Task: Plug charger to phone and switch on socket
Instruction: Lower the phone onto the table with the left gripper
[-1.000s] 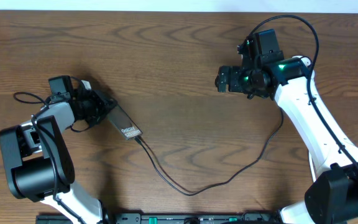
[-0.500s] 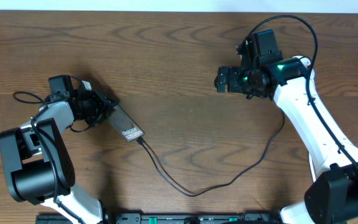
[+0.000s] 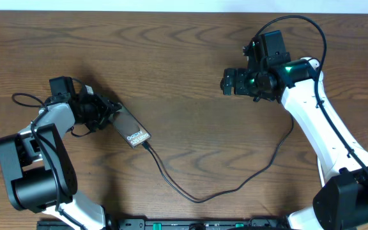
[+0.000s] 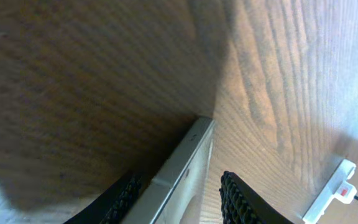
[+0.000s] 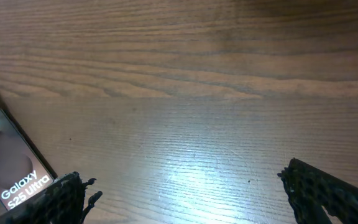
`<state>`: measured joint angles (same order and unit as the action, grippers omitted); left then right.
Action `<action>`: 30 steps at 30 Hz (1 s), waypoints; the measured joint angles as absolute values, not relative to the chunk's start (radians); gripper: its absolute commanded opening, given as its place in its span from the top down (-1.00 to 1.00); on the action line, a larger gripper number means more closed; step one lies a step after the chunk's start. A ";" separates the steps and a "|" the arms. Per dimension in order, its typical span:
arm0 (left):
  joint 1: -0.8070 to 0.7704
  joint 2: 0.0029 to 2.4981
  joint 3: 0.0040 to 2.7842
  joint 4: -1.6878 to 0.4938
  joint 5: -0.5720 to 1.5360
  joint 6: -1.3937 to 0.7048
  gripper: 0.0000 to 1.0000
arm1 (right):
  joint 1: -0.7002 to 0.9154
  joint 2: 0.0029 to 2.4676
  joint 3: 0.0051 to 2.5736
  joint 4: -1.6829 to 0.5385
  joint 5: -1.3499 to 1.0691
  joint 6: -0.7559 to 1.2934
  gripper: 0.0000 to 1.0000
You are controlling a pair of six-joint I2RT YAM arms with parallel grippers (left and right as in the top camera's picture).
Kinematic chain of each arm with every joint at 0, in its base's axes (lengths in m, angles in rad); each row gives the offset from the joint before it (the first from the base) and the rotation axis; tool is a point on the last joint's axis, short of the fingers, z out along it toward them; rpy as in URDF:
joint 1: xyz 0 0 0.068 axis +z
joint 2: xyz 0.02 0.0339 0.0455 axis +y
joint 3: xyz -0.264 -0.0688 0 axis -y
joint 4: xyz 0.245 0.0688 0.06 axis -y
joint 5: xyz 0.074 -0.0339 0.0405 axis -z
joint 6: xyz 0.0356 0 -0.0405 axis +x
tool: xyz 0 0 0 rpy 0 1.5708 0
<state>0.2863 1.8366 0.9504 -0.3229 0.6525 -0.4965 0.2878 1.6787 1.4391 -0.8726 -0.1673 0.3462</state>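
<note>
The bronze-brown phone [image 3: 130, 129] with white Galaxy lettering sits at the left of the table, tilted on its edge. My left gripper [image 3: 106, 113] is opening at its upper end. In the left wrist view the phone's pale edge [image 4: 180, 163] lies between the fingers [image 4: 179, 194]. The thin black charger cable [image 3: 197, 198] meets the phone's lower end, loops across the front of the table and runs up to the right. The white socket [image 4: 332, 191] with a red mark shows only in the left wrist view. My right gripper [image 3: 229, 82] is open and empty above bare wood [image 5: 185, 186]. The phone [image 5: 11, 171] shows at the lower left of the right wrist view.
A thick black arm cable [image 3: 24, 99] loops at the far left by the left wrist. The right arm [image 3: 318, 128] crosses the right side of the table. The table's far edge [image 3: 171, 11] runs along the top.
My left gripper and the phone have shifted slightly right and down, and the phone has turned a little. The right arm has not moved.
</note>
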 measured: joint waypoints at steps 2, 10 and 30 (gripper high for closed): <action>0.286 1.834 0.951 -0.332 0.645 -0.496 0.12 | 0.288 1.679 1.439 -0.873 -0.167 0.346 -0.99; 0.286 1.829 0.955 -0.352 0.635 -0.492 0.03 | 0.288 1.679 1.439 -0.873 -0.167 0.346 -0.99; 0.241 1.608 1.056 -0.666 0.414 -0.154 -0.83 | 0.288 1.679 1.439 -0.875 -0.167 0.346 -0.99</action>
